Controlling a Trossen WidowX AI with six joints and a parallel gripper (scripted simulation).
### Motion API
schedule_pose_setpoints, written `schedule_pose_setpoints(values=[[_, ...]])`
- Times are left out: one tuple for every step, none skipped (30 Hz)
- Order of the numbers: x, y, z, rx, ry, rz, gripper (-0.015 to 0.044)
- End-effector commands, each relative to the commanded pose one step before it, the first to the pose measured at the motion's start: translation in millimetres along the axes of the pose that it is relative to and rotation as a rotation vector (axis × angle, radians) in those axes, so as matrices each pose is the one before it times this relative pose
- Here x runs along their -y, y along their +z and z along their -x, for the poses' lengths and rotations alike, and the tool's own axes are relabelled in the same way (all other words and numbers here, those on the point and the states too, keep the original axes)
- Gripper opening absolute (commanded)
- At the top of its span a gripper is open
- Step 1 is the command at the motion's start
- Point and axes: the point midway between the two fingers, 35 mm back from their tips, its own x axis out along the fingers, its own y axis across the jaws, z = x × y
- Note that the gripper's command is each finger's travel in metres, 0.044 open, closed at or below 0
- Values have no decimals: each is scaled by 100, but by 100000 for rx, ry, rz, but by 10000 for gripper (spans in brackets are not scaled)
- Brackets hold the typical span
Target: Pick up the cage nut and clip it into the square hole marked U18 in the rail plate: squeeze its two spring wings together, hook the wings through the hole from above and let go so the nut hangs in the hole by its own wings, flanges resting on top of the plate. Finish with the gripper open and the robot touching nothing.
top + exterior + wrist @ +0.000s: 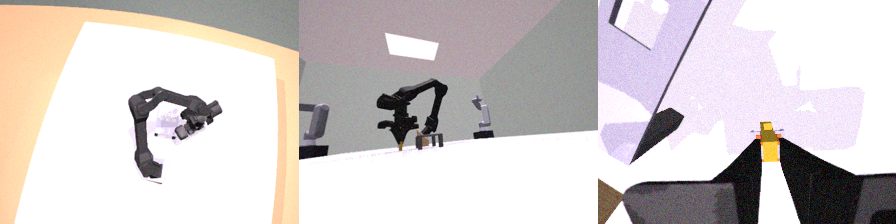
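My gripper (400, 143) (771, 142) is shut on the yellow cage nut (401, 147) (770, 151), with a fingertip on each side of it. The nut is upright at or just above the table; I cannot tell if it touches. Small orange parts and thin grey wings stick out at its sides by the tips. The rail plate (169, 121) (430, 135) (663, 56) stands on short dark legs beside the gripper, at upper left in the wrist view. Part of one square hole shows there. The U18 mark cannot be read. In the top view the gripper's body hides the nut.
A dark plate leg (668, 124) is left of the nut in the wrist view. A tan wedge-shaped block (424, 140) shows behind the plate, and a brown corner (606, 202) at lower left in the wrist view. Other pale arms (319, 123) (485, 115) stand far back.
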Motion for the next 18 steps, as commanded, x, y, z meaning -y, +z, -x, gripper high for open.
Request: schedule_pose_setpoints(values=[[3,0,1,1,-15,10,37],[0,0,0,0,0,0,37],[0,0,0,0,0,0,37],[0,0,0,0,0,0,37],[-4,6,-8,45,3,-53,37],[-10,12,-17,101,6,-119,37],[-9,12,-17,100,6,-117,37],[-8,10,-14,83,5,-98,37],[-3,4,-5,32,2,-38,37],[0,0,0,0,0,0,37],[0,0,0,0,0,0,37],[0,0,0,0,0,0,37],[0,0,0,0,0,0,37],[90,-90,83,-307,-297,-116,37],[220,-114,121,184,-927,-1585,37],[172,-61,388,89,-555,-924,37],[42,23,601,-66,108,226,37],[26,20,607,-57,119,230,37]])
